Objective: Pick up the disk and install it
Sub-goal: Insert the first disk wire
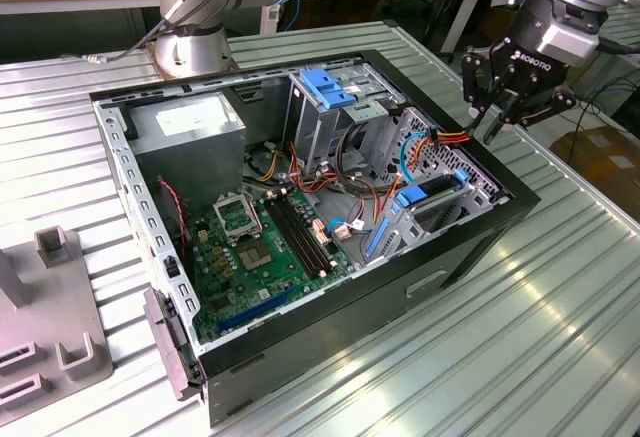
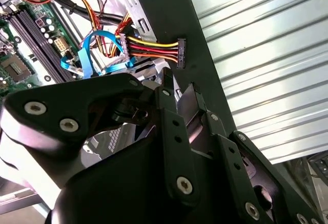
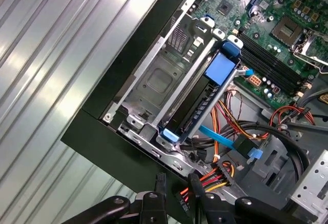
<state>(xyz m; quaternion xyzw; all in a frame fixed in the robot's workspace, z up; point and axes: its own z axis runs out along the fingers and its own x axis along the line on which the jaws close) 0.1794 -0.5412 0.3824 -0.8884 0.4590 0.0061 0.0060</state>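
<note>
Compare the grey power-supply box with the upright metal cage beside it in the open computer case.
The power-supply box is a closed grey block with a white label on top; the cage is an open metal frame capped in blue plastic. The box fills the computer case corner at the exterior view's left; the cage stands to its right. The box is squat, the cage upright. Both are grey metal inside that open case.

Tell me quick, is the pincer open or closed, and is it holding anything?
The pincer: open, a gap between its fingertips, holding nothing.
</note>
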